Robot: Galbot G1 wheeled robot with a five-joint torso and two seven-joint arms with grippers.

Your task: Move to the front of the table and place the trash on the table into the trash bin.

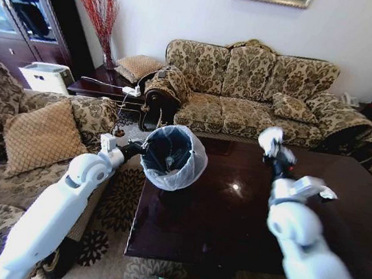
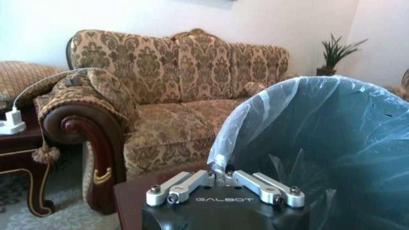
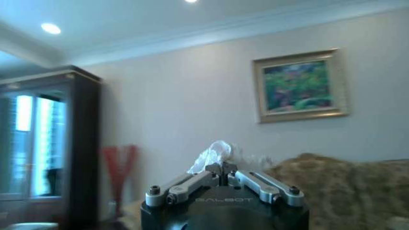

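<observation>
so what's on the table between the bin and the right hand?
Nothing in the head view: bare glossy table top between the trash bin, held by the left hand, and the raised right hand pinching a white wad.

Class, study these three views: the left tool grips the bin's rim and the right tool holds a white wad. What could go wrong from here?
1. The trash bin hangs tilted at the table's left edge, held by the left tool only at its bag-covered rim; it might slip or spill.
2. The right tool holds the crumpled white wad well to the bin's right; released there, it would likely land on the table.
</observation>
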